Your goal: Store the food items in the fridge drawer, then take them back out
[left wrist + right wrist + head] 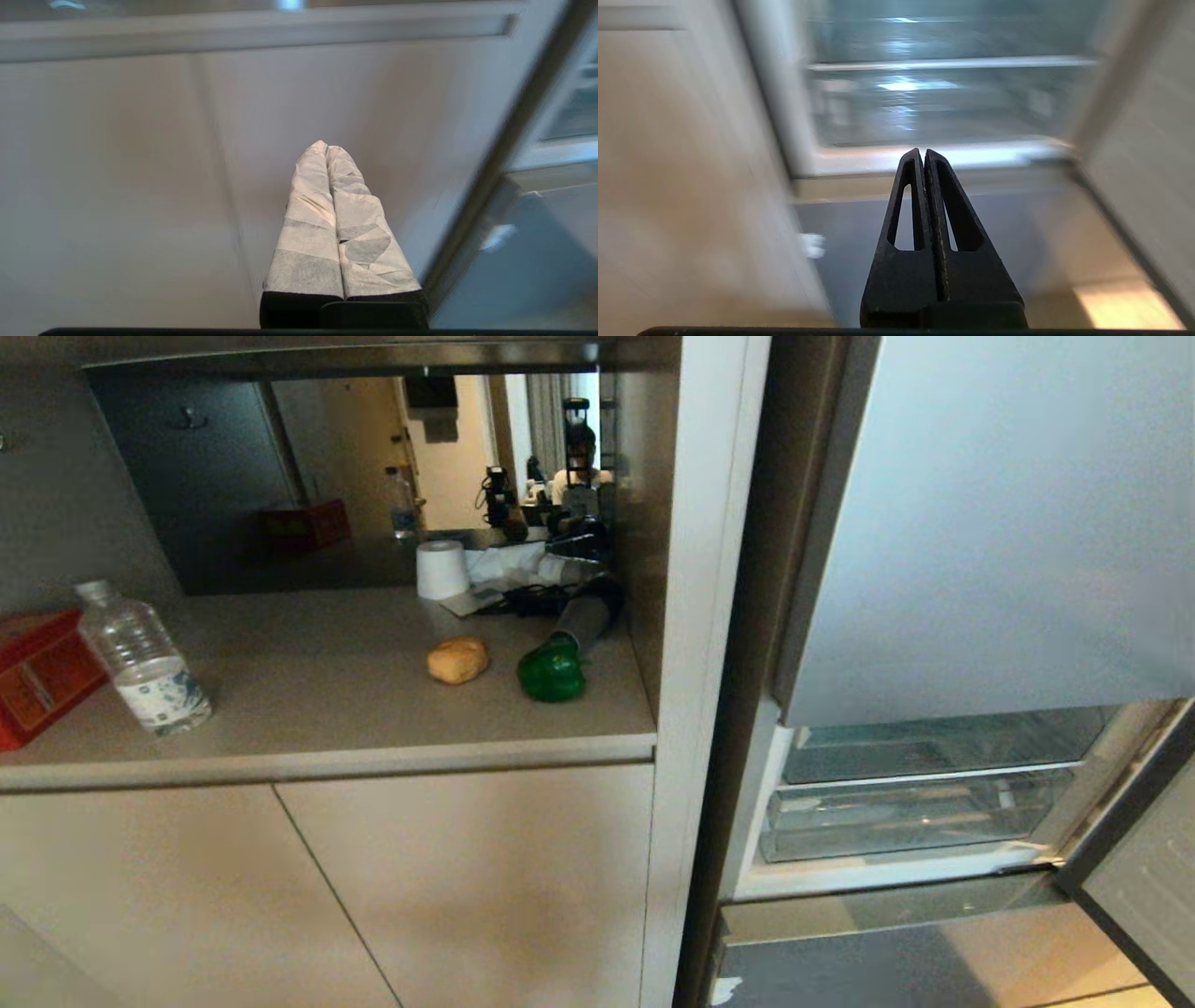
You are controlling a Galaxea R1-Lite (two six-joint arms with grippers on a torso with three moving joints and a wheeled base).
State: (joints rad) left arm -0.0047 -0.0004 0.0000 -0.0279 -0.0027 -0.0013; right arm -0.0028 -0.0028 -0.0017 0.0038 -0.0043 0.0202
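On the beige table (308, 709) set into a wall niche, a golden-brown lump (457, 660) and a glossy green bell pepper (552, 672) lie side by side near the right wall, the pepper at 3 o'clock of the lump and just apart from it. A clear water bottle (145, 658) stands upright far off at 9 o'clock, just beside a red tin box (37, 677) at the table's left end. A white paper roll (442, 569) stands at 12 o'clock of the lump, against the mirrored back wall. Open table lies between the bottle and the food, and the front edge is bare. Past a white upright panel (695, 644), at 3 o'clock, the fridge's tall top door (1008, 513) is shut, with clear bins (915, 812) showing in the open compartment below it; the silver-blue fridge drawer (915, 971) sits beneath, a white tape scrap at its left edge. The left hand (326, 147), wrapped in white tape, is pressed together, holding nothing, before a cabinet front. The right hand (923, 154) is likewise pinched closed and empty, pointing toward the drawer.
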